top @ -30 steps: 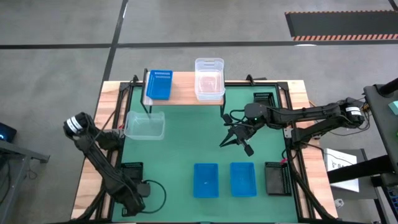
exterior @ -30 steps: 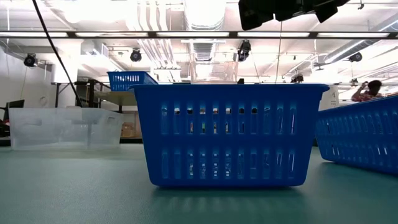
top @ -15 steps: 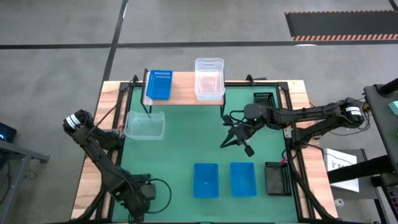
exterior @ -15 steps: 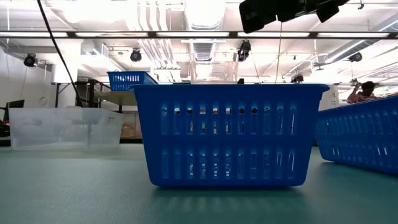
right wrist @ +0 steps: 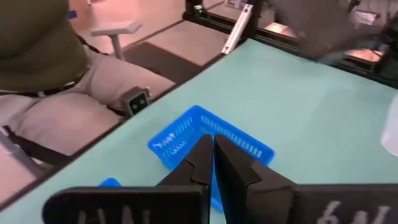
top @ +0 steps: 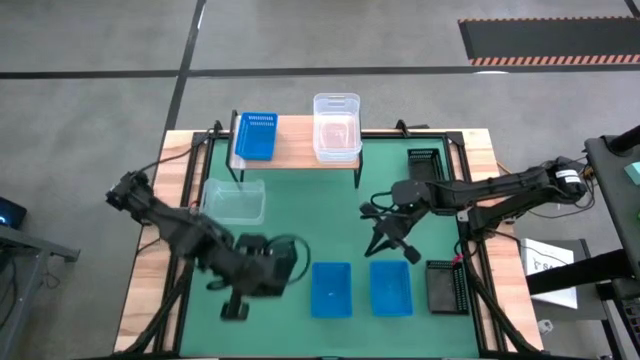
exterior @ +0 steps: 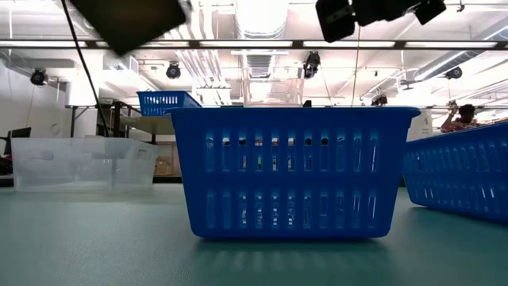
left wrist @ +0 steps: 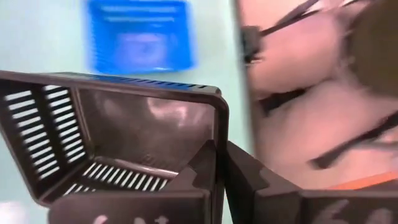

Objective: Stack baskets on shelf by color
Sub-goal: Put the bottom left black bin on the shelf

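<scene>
My left gripper [left wrist: 219,163] is shut on a black mesh basket [top: 270,272], held high over the mat's near left; the low view shows the basket [exterior: 127,20] at its top edge. Beside it on the mat sit two blue baskets [top: 331,290] [top: 391,288]. My right gripper [top: 395,245] hovers shut and empty above them. The shelf [top: 300,152] at the far edge carries a blue basket [top: 256,136] and a clear basket [top: 337,127]. Another clear basket [top: 233,202] rests on the mat in front of the shelf's left end. My left gripper pinches one wall of the black basket at its rim [left wrist: 219,127], near a corner. One finger [left wrist: 199,171] is inside the basket and the other [left wrist: 245,174] is outside. The basket is lifted clear of the mat and tilted.
Two more black baskets lie by the right edge, one near [top: 445,287] and one far [top: 423,160]. The middle of the green mat [top: 310,220] is bare. In the low view a blue basket [exterior: 290,171] fills the foreground. A person [exterior: 464,115] shows in the room behind.
My left gripper has swung up from the near left corner toward the middle of the table. The black basket that lay on the mat there has come up with it, clear and tilted. My right gripper has drifted a little toward the near edge.
</scene>
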Controlling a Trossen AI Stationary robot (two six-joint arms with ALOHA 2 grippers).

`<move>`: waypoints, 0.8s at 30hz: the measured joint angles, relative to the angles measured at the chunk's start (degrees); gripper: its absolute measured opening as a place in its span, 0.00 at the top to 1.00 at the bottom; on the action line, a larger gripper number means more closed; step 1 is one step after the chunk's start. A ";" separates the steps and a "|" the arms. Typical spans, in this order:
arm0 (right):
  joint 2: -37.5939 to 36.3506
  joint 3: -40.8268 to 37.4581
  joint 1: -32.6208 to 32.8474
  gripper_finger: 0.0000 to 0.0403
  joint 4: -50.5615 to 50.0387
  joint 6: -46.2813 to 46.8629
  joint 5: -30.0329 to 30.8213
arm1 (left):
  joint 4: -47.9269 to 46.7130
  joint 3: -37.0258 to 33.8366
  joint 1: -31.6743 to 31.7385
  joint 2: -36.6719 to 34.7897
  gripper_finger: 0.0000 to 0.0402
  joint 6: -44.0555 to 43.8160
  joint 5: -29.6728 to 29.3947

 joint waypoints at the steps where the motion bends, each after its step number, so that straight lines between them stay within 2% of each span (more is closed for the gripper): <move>1: -0.16 -0.01 0.68 0.98 0.01 0.57 0.03 | -2.48 1.47 1.58 0.00 1.00 3.68 -1.15; 7: -1.99 -0.01 5.33 0.98 -0.62 4.86 1.09 | -12.19 7.24 14.47 -0.04 1.00 25.70 -10.87; 14: -5.34 -0.03 11.79 0.98 -0.84 9.84 7.86 | -12.72 7.38 31.88 -0.02 1.00 46.78 -18.03; 19: -6.81 -0.03 16.56 0.98 -0.75 11.18 14.80 | -8.53 6.28 41.61 0.74 1.00 53.69 -17.81; 24: -7.22 -0.03 20.29 0.98 -0.30 11.70 19.99 | -5.75 5.91 47.15 1.67 1.00 56.61 -16.74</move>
